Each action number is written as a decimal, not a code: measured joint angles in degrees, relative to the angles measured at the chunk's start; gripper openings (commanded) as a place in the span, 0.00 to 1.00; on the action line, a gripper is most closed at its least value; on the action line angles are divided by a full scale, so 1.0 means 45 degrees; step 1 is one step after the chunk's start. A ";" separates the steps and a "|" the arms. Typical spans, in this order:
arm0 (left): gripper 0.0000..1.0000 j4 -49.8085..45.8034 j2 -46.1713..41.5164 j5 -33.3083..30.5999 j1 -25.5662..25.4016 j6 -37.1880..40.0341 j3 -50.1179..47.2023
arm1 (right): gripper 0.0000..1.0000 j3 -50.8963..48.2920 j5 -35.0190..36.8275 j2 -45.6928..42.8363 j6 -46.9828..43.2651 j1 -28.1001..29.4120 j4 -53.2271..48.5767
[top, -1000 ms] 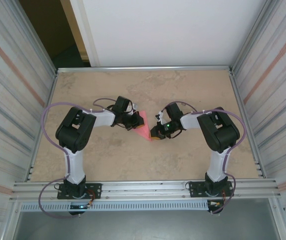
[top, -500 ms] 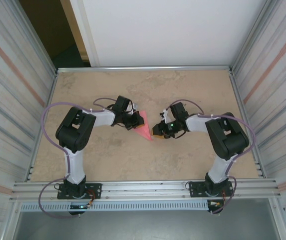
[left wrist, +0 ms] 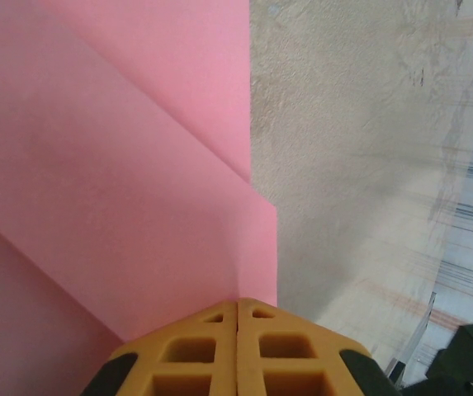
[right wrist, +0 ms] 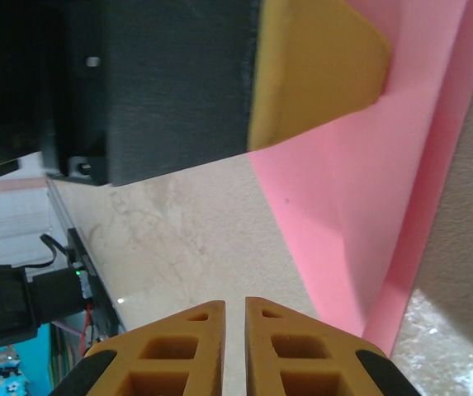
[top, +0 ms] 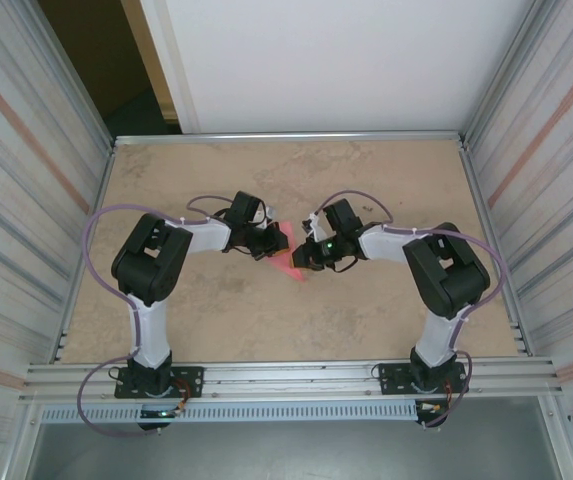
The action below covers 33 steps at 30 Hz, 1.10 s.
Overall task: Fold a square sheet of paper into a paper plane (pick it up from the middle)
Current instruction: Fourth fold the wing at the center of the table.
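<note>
The square sheet of paper (top: 288,266) is pink-red and folded into overlapping layers (left wrist: 137,165). It lies on the table between my two grippers. My left gripper (top: 278,241) is shut, and its yellow tips (left wrist: 237,302) rest on the paper's near edge. In the right wrist view one left finger (right wrist: 314,74) sits on top of the paper (right wrist: 385,206). My right gripper (top: 301,257) lies just right of the paper. Its jaws (right wrist: 234,304) are nearly together, with a thin slit showing bare table and nothing between them.
The beige table (top: 366,320) is fenced by metal rails and corrugated side walls (top: 26,200). The black body of the left arm (right wrist: 153,82) hangs close in front of my right gripper. Free tabletop lies toward the back and the near corners.
The right gripper has slid left, closer to the paper and the left gripper. The left gripper has stayed shut in place on the paper.
</note>
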 measured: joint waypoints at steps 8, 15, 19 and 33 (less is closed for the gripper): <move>0.08 -0.0039 0.0000 0.0000 0.0000 0.0000 0.0000 | 0.14 0.0010 0.0024 0.0617 0.0029 0.0000 -0.0063; 0.08 -0.0039 0.0097 0.0000 0.0000 0.0000 0.0005 | 0.14 0.0010 0.0029 0.0826 0.0029 0.0000 -0.0097; 0.08 -0.0044 0.0131 0.0005 0.0000 0.0000 0.0029 | 0.14 0.0010 0.0034 0.0899 0.0029 0.0000 -0.0092; 0.09 -0.0112 0.0146 0.0000 0.0000 0.0000 0.0078 | 0.14 0.0010 0.0277 0.1015 0.0024 0.0000 -0.0097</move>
